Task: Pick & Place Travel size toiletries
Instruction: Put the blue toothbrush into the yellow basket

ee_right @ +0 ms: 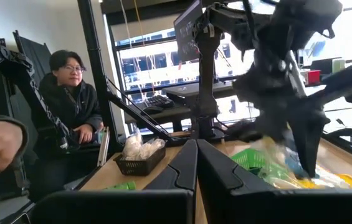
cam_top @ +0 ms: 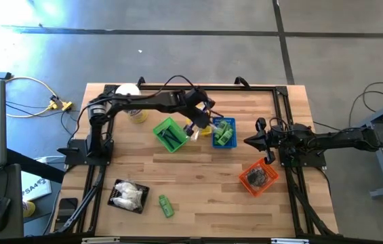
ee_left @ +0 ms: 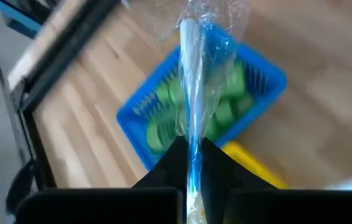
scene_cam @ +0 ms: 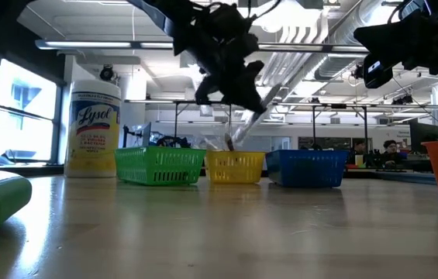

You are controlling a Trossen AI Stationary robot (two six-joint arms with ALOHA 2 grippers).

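The left gripper (ee_left: 191, 163) is up over the middle baskets, pinching a clear-wrapped toothbrush (ee_left: 191, 93) near one end. The stick hangs above the gap between the yellow basket (scene_cam: 235, 166) and the blue basket (cam_top: 223, 132), where green bottles (ee_left: 222, 112) are already heaped. It looks feather-light and stiff inside, but the crinkly film is likely slick, so it could swivel in the pinch. A hold nearer the middle, on the hard handle and not loose wrap, would steady it. Over at the bench's right edge, the right gripper (ee_right: 195, 158) waits, fingers pressed together on nothing.
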